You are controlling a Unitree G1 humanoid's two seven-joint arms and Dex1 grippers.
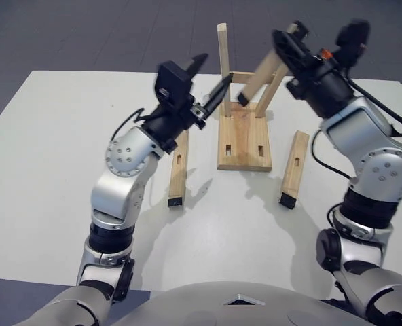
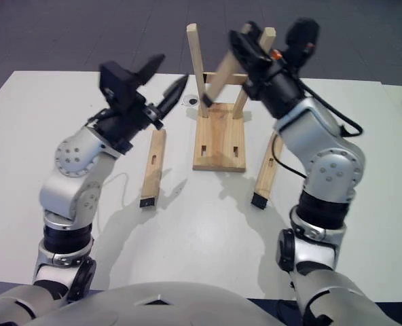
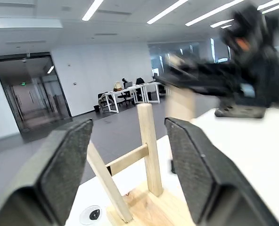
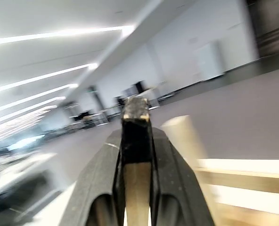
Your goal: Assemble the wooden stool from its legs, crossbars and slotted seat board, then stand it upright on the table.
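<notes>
The slotted seat board (image 1: 245, 139) lies flat at the table's far middle. Two legs stand in its far end, one upright (image 1: 222, 68) and one leaning (image 1: 277, 81), joined by a crossbar (image 1: 245, 76). My right gripper (image 1: 282, 46) is shut on a third leg (image 1: 261, 77). That leg tilts down, its black tip (image 1: 242, 100) just above the board's far edge. In the right wrist view this leg (image 4: 137, 141) sits between the fingers. My left gripper (image 1: 213, 70) hangs open just left of the upright leg. The left wrist view shows that leg (image 3: 149, 150) beyond its fingers (image 3: 66, 160).
Two loose legs lie on the white table (image 1: 65, 136), one left of the board (image 1: 178, 168) and one right of it (image 1: 293, 168). A small round port (image 3: 94, 214) sits in the tabletop left of the board's far end. Grey floor lies past the far edge.
</notes>
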